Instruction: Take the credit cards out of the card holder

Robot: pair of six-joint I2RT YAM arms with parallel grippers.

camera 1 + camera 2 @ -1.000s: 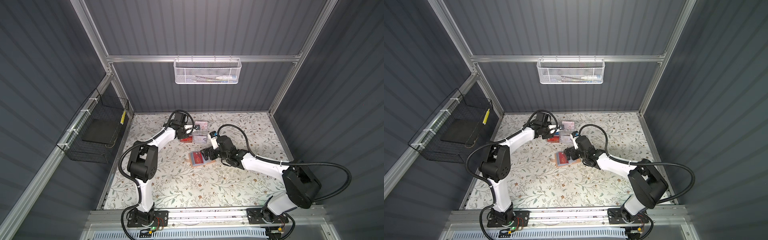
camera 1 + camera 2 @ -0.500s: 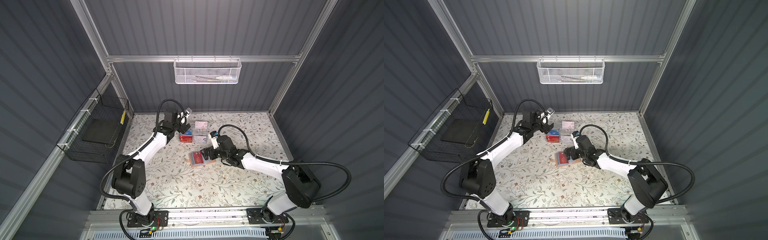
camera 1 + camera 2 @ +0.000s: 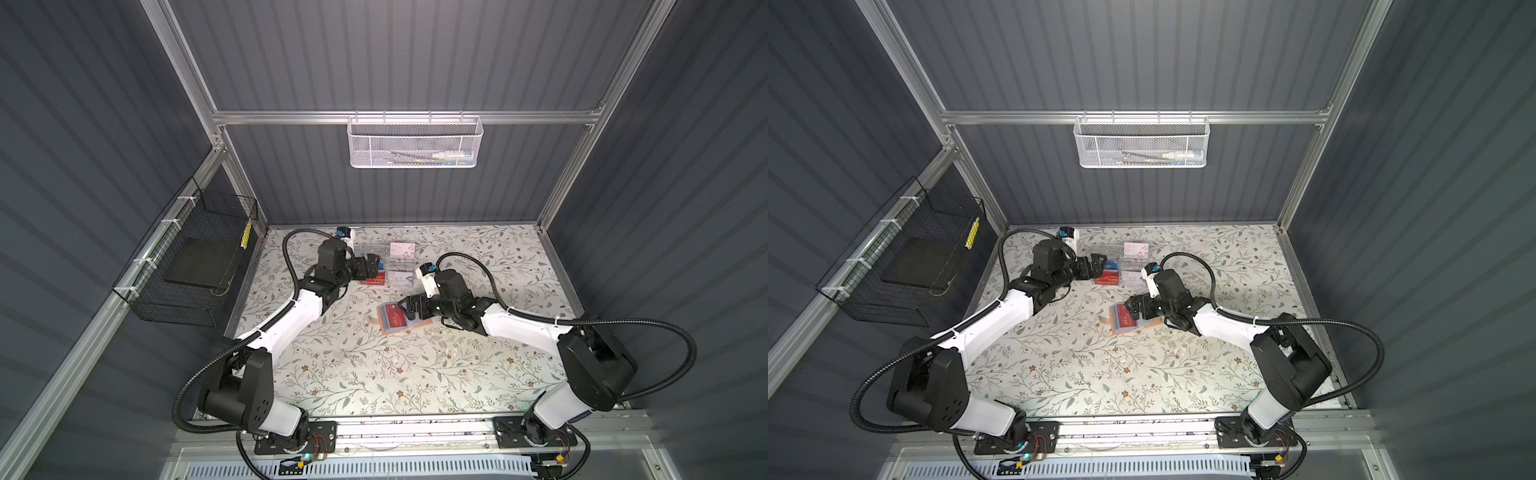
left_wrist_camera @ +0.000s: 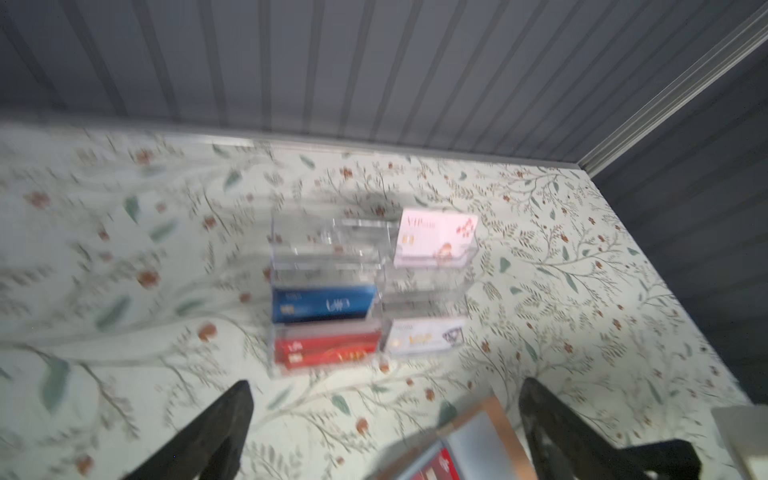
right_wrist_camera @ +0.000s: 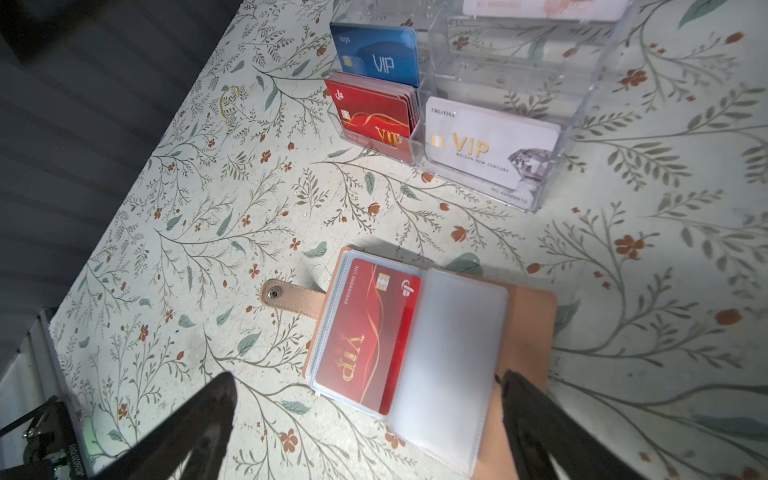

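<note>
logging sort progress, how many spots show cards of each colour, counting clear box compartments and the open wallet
red: 2, a red stack in the clear box and a red card in the card holder
blue: 1, blue card in the box
white: 1, white card in the box
pink: 1, pink card in the box
total: 5

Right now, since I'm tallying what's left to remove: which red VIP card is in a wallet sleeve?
The red VIP card lying flat in a clear sleeve of the open card holder; the other red cards stand in the acrylic organizer.
</note>
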